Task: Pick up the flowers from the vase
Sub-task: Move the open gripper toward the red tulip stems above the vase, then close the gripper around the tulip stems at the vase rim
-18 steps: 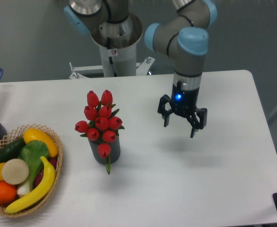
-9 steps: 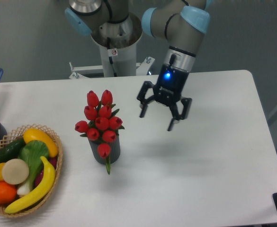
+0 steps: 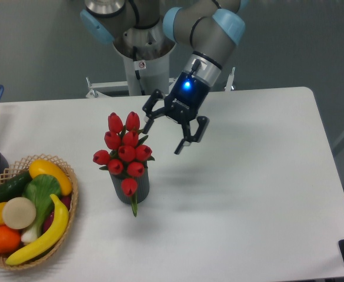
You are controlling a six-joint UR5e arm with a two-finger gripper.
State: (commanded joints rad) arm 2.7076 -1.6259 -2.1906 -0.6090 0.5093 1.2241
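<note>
Hovering above the white table (image 3: pixel 248 200), the tool (image 3: pixel 164 132) hangs with its two fingers spread wide and nothing between them — released, tilted so the fingertips point down and toward the camera's left. The flowers (image 3: pixel 123 154) stand in the vase (image 3: pixel 130 187) just to the left of the tool and a little lower in the picture; the nearer fingertip sits close beside the topmost red buds, though whether it touches them cannot be told from this single view. The bunch's long axis runs up from the vase mouth, leaning slightly back, so the coming grasp likely turns on bringing the open fingers leftward and down around the stems or the cluster of buds. Compared with a second ago, the tool has swung from well right of the vase, over bare table, to right beside the bunch, and its wrist has tipped from nearly vertical to slanted. The flowers and vase sit where they were, as does the wicker basket (image 3: pixel 72 226) of fruit at the left edge.
</note>
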